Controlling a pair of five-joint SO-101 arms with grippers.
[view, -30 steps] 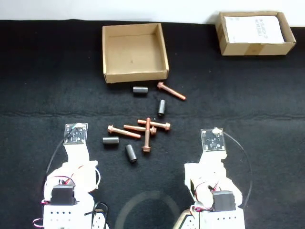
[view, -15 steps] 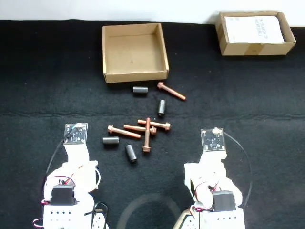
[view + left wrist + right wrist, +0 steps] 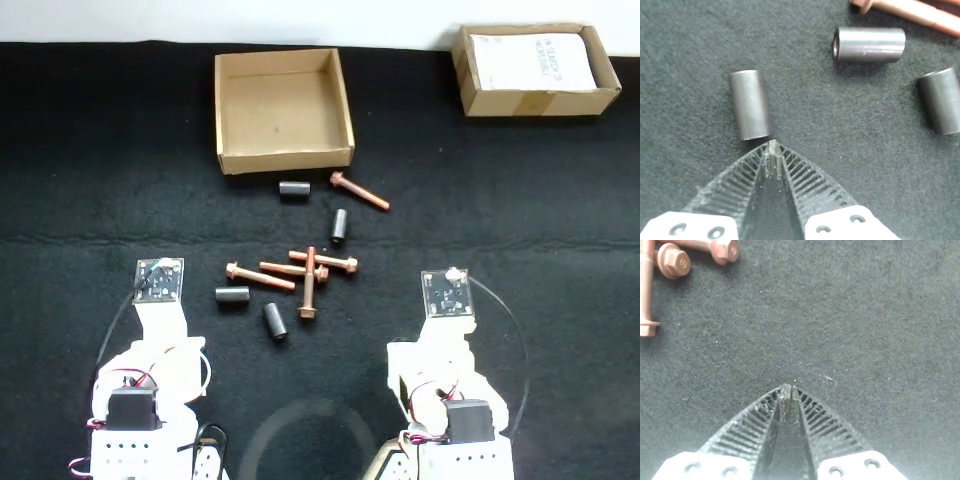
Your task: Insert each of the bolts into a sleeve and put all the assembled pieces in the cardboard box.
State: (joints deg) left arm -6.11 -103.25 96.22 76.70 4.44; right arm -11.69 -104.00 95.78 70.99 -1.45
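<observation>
Four copper-coloured bolts (image 3: 309,285) lie crossed in a pile between the arms, ringed by short dark metal sleeves (image 3: 232,296), and a lone bolt (image 3: 360,191) and two sleeves clutter the lane to the open brown cardboard box (image 3: 285,158). The right gripper (image 3: 787,388), tips together, faces bare black cloth (image 3: 865,315), with a wide bare run up to the second cardboard box holding white paper (image 3: 535,102). The left gripper (image 3: 772,145), tips together, has one sleeve (image 3: 750,104) just beside its tips and two more beyond.
</observation>
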